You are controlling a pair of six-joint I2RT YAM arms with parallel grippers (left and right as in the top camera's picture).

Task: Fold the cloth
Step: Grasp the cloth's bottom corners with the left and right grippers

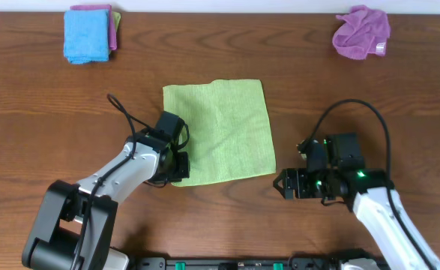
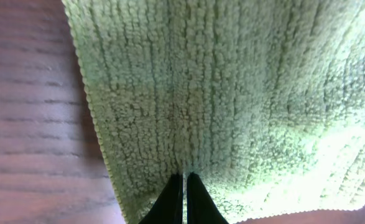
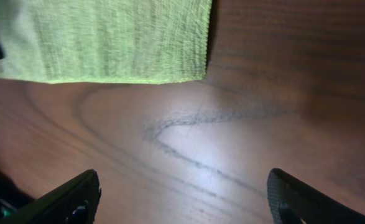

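Soft, light green cloth (image 1: pixel 220 131), flat on the counter (image 1: pixel 354 97).
Left gripper (image 1: pixel 178 166) is shut and empty by one near corner; right gripper (image 1: pixel 285 184), spread, looks well placed for the other.

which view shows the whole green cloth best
Overhead: the green cloth lies flat with nearly its whole outline in view. Left wrist shows only its pile close up; right wrist only one corner.

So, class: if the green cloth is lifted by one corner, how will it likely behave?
Probably floppy: the green cloth lies flat with soft creases, so it should drape. Its fuzzy pile suggests it is light and not slippery.
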